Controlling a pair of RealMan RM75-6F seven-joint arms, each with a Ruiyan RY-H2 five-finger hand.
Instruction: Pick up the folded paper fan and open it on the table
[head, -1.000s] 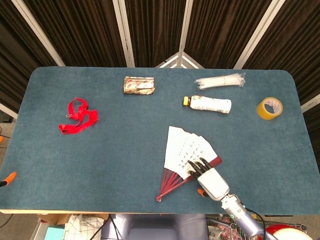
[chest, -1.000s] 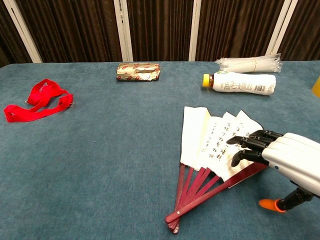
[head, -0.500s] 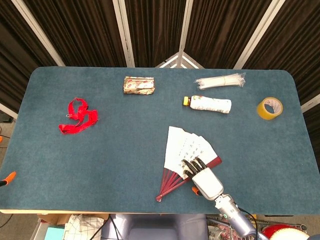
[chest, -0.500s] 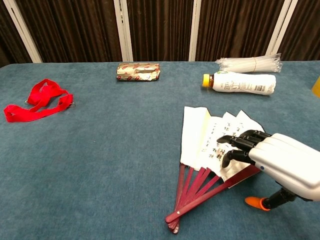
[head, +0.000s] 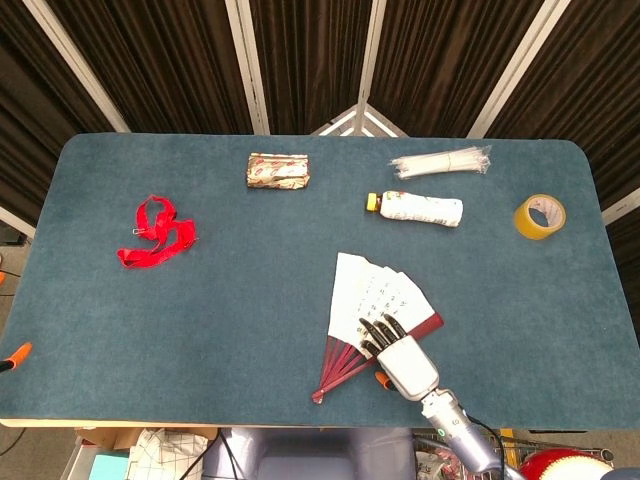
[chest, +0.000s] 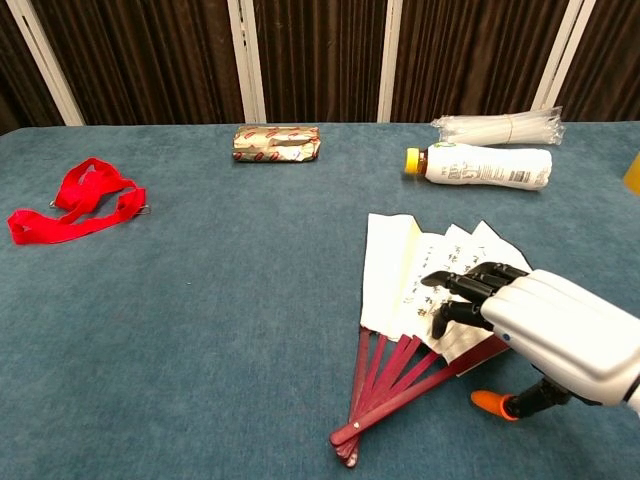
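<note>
- Paper fan (head: 375, 305) (chest: 425, 275) lay partly opened on the table (head: 230, 300) (chest: 200, 330), near the front edge right of center, red ribs meeting at the pivot toward the front.
- Right hand (head: 400, 358) (chest: 545, 325) rested palm-down over the fan's right side; dark fingers (chest: 455, 285) slightly apart, tips on the paper, gripping nothing.
- Left hand mostly out of sight, only its orange-tipped thumb showing at the left edge.
- Bottle (head: 420, 208) (chest: 485, 165) lay behind the fan, well apart.
</note>
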